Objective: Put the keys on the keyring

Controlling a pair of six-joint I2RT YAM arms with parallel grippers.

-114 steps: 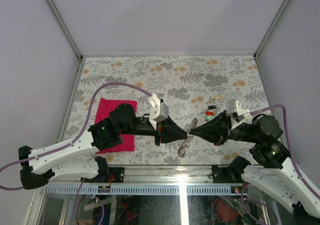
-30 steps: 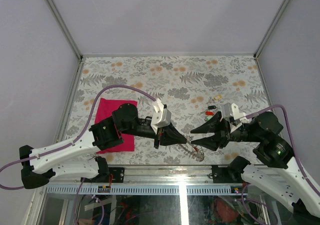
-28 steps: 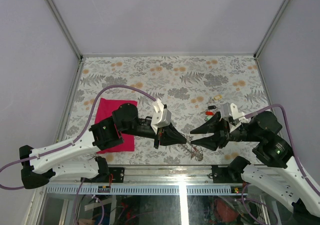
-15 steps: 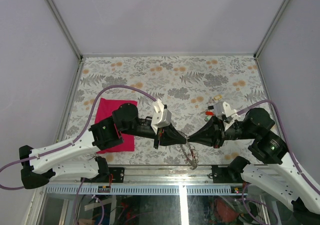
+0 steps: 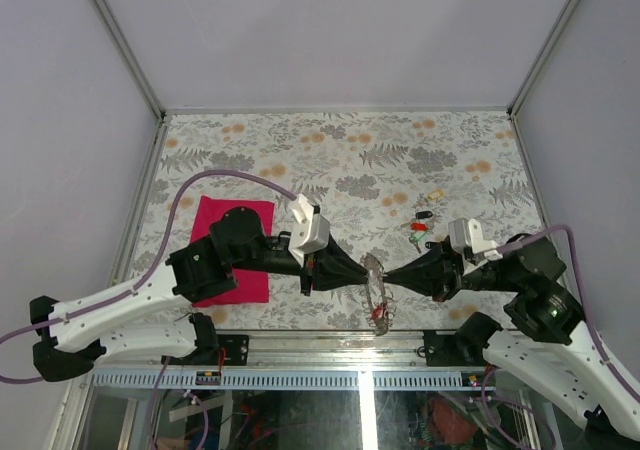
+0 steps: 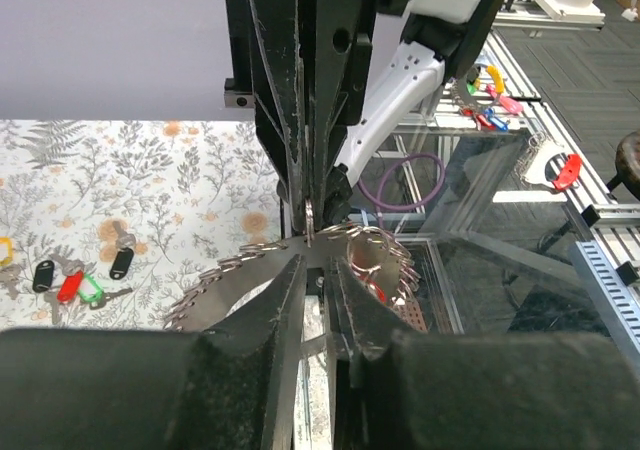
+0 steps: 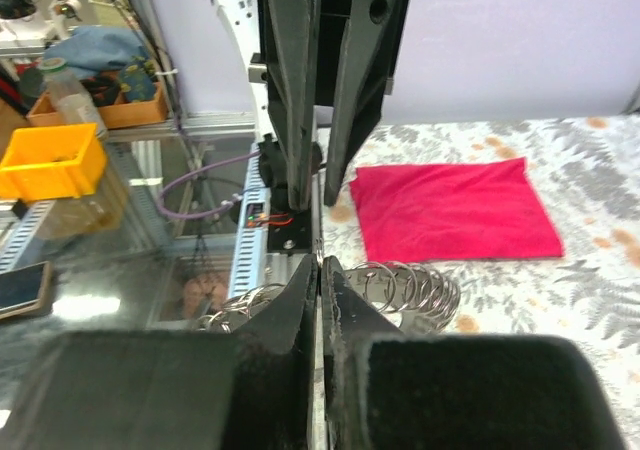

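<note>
The keyring (image 5: 376, 288) is a silvery loop of small linked rings that hangs between both grippers above the table's near edge. My left gripper (image 5: 366, 270) is slightly open around it from the left, and my right gripper (image 5: 390, 275) is shut on it from the right, tip to tip. A red key (image 5: 378, 313) hangs at its lower end. In the left wrist view the keyring (image 6: 235, 265) fans out to both sides of my left gripper (image 6: 318, 260). In the right wrist view the keyring (image 7: 415, 290) curls beside my right gripper (image 7: 320, 265). Loose keys (image 5: 420, 228) lie on the table.
A magenta cloth (image 5: 232, 250) lies on the floral table under the left arm and also shows in the right wrist view (image 7: 450, 210). One more small key (image 5: 437, 194) lies further back. The glass front edge and metal rail (image 5: 360, 355) run just below the grippers.
One second ago the right gripper was open beside the ring. It has closed on the ring opposite the left gripper, and the ring now hangs lifted between both tips.
</note>
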